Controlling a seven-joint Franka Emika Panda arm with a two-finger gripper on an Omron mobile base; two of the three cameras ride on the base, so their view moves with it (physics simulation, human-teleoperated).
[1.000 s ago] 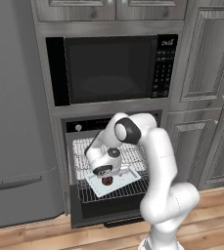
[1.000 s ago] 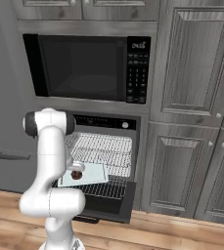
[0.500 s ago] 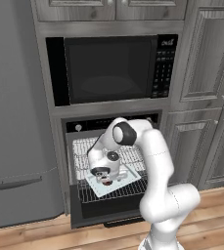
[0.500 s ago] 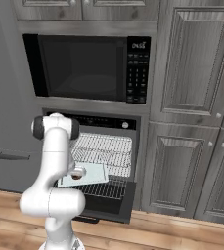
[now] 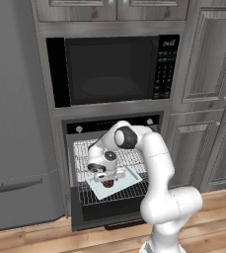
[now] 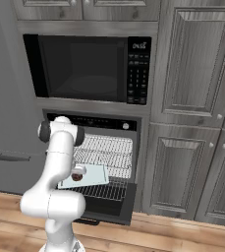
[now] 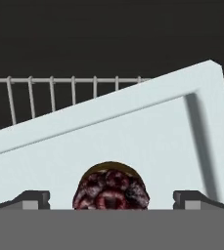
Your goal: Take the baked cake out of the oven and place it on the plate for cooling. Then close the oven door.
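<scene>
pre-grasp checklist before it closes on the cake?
1. Oven door down, path into the oven free: ok.
2. Cake sits on the pale tray, on the wire rack: ok.
3. Gripper open, one fingertip each side of the cake: ok.
4. Cake centred between the fingertips in the hand view: ok.
5. Fingertips low enough to grip the cake's sides: cannot tell.
6. Plate within reach for the drop-off: cannot tell.

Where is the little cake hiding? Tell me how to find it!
Find the black oven under the microwave; its door hangs open. On the wire rack inside lies a pale square tray, and the cake sits on it, between the tool's open tips. It is the only small, round, dark reddish-brown thing there.
</scene>
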